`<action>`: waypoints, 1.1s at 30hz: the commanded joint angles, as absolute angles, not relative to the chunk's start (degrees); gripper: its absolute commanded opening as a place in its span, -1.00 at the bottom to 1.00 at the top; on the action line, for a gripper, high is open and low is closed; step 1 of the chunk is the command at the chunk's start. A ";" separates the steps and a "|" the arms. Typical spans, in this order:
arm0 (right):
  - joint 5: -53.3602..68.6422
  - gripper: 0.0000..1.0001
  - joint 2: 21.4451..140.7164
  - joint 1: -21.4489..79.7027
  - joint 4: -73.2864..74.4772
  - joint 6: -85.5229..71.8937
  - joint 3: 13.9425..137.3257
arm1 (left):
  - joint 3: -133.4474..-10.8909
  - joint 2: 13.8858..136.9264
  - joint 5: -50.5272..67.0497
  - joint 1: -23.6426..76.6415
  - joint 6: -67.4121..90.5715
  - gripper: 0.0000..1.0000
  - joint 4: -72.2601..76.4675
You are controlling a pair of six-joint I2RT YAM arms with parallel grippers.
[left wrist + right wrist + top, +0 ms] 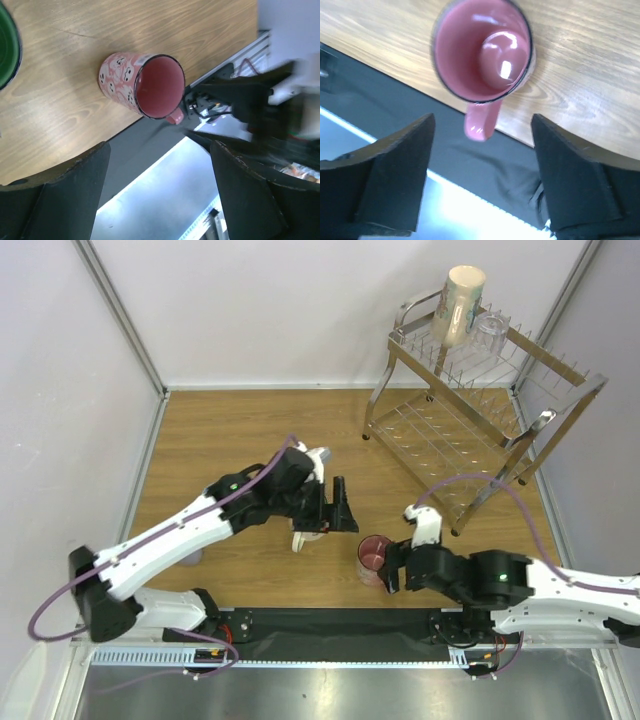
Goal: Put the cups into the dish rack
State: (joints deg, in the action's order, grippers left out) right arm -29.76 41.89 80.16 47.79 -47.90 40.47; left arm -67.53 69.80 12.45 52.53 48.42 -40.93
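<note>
The pink mug (373, 554) stands upright near the table's front edge. It also shows in the left wrist view (142, 85) and the right wrist view (482, 50). My right gripper (390, 568) is open just right of it, with the mug's handle (481, 122) pointing in between the fingertips, untouched. My left gripper (343, 512) is open and empty, up-left of the mug. The chrome dish rack (560, 405) stands at the far right, with the beige mug (459, 302) and the clear glass (492, 330) on its upper tier. The white mug's green inside (6, 47) shows at the left edge; the mug (301, 540) is mostly hidden under my left wrist.
A pale lavender object (192, 558) peeks out beneath my left arm. A black mat (330, 625) and a metal rail run along the near edge. White walls close in the table on the left, back and right. The light-blue tumbler is out of view.
</note>
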 commanded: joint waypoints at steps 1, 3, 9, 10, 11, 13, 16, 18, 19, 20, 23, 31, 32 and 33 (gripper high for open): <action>-35.85 0.70 38.68 80.51 58.60 -56.76 49.73 | -73.37 75.48 12.66 54.14 42.72 0.72 -43.23; -36.30 0.72 37.36 80.51 63.43 -60.36 53.85 | -75.05 78.65 11.35 54.75 40.00 0.71 -44.73; -38.14 0.68 30.16 80.42 71.63 -69.69 58.53 | -79.45 89.28 8.35 56.07 34.98 0.60 -48.08; -38.23 0.67 28.49 80.51 72.07 -70.48 58.80 | -79.37 91.12 8.18 56.07 34.55 0.55 -48.16; -38.23 0.67 27.95 80.42 73.20 -71.01 58.89 | -79.45 92.10 8.00 56.07 34.28 0.54 -48.08; -37.45 0.66 27.69 80.33 74.53 -71.10 59.85 | -78.93 93.60 9.39 56.16 33.66 0.52 -46.68; -35.87 0.65 29.88 80.25 76.90 -71.63 60.47 | -78.40 96.58 11.07 56.25 33.31 0.50 -44.66; -34.64 0.65 31.02 80.42 76.99 -71.46 60.38 | -78.48 98.61 11.34 56.25 33.14 0.50 -44.04; -34.37 0.65 31.20 80.42 76.47 -71.11 60.29 | -78.49 99.22 11.42 56.25 32.87 0.46 -43.34; -34.10 0.66 31.20 80.33 75.25 -70.58 59.94 | -78.40 99.75 11.77 56.25 32.78 0.43 -42.81; -33.66 0.66 30.94 80.42 73.40 -70.14 59.42 | -78.31 101.77 12.56 56.25 32.61 0.18 -41.75; -33.57 0.65 29.71 80.33 74.09 -71.01 59.33 | -74.98 101.78 15.20 56.25 33.05 -0.46 -38.41; -33.57 0.65 29.79 80.42 74.00 -71.10 59.33 | -74.97 101.43 15.29 56.25 32.96 -0.54 -38.32; -33.57 0.65 29.71 80.33 73.92 -71.19 59.33 | -74.88 101.08 15.38 56.25 32.87 -0.69 -38.41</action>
